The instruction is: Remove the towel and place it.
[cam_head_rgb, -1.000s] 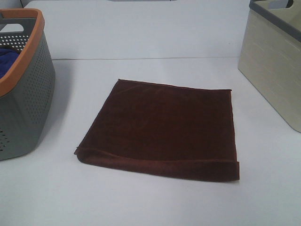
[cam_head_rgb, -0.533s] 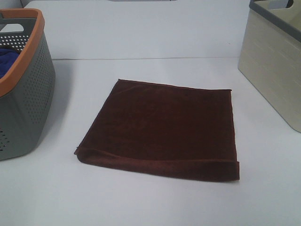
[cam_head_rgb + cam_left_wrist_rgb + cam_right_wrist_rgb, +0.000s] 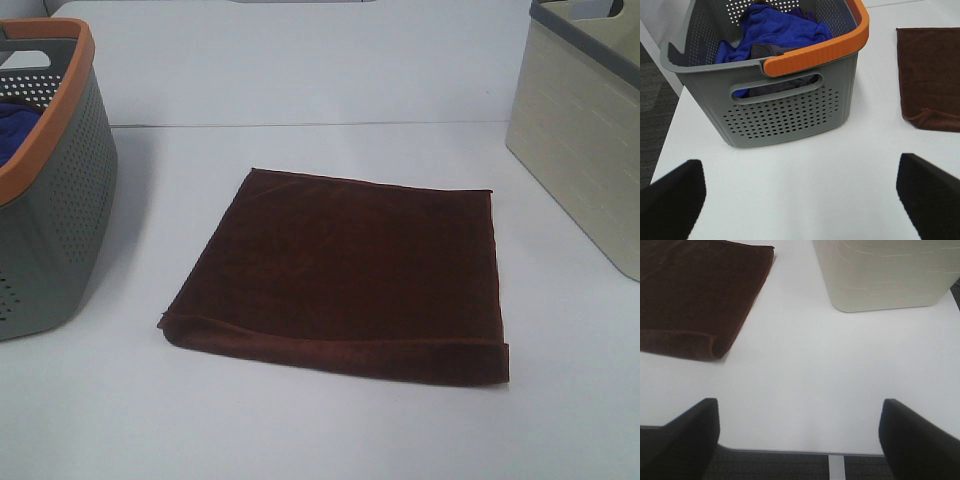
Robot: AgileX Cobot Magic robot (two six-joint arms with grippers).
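One towel [image 3: 350,280], one grey basket [image 3: 50,200], one beige bin [image 3: 580,150], one blue cloth [image 3: 775,30].

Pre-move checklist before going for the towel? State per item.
1. Towel lies folded flat on the table, nothing on it: ok.
2. Left gripper open, empty: ok.
3. Right gripper open, empty: ok.
4. Neither gripper is touching the towel: ok.
5. Grey basket stands apart from the towel, blue cloth inside it: ok.
6. Beige bin interior free for placing: cannot tell.
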